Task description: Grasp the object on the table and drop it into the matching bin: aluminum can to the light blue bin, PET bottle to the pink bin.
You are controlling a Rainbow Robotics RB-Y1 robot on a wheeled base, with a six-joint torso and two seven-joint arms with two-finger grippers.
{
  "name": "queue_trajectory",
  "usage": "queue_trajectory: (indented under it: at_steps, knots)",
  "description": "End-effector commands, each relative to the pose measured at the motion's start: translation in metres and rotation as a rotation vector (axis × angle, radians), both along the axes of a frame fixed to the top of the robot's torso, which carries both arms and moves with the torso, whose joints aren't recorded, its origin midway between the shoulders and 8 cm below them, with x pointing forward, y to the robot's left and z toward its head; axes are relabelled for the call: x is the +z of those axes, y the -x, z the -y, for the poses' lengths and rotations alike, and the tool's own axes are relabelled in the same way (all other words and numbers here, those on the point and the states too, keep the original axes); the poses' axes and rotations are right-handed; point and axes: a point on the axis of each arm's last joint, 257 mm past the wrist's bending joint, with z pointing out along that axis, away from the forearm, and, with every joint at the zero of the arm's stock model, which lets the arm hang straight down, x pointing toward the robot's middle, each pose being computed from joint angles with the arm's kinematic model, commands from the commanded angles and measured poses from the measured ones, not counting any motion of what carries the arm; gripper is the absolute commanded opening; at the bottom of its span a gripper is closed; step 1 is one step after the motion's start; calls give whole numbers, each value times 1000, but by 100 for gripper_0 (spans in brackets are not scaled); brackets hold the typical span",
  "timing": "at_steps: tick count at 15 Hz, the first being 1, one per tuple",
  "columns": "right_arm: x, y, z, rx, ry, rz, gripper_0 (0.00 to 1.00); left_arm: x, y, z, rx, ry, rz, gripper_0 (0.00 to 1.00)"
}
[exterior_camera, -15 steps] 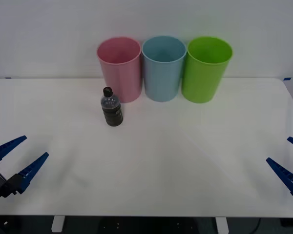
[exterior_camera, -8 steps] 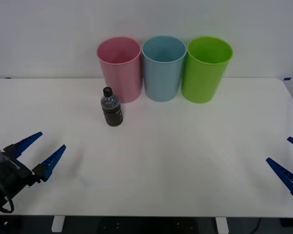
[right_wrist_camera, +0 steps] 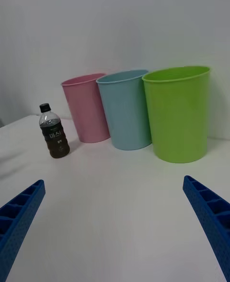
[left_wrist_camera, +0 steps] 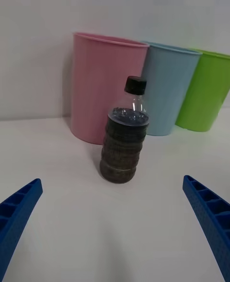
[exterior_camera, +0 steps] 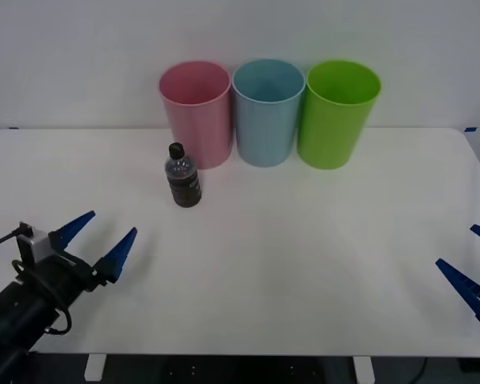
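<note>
The PET bottle (exterior_camera: 183, 176) stands upright on the table (exterior_camera: 304, 240), just in front of the pink bin (exterior_camera: 196, 112), apart from it. The light blue bin (exterior_camera: 267, 110) is beside the pink one. The left gripper (exterior_camera: 101, 237), fingers spread, is nearer than the bottle. The right gripper (exterior_camera: 474, 264), also spread, is far off, partly cut off.
</note>
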Motion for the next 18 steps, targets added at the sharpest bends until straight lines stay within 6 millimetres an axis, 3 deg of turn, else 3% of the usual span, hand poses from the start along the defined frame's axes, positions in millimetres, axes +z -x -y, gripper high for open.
queue_trajectory:
  at_steps: [1, 10, 18]
  knots:
    - [0, 0, 0, 0, 0, 0, 100, -3, -14, 15, -2, 5, 3, 100]
    - [0, 0, 0, 0, 0, 0, 100, -14, -87, 60, -40, -8, -9, 100]
    - [0, 0, 0, 0, 0, 0, 100, -22, -121, 73, -17, -85, -19, 100]
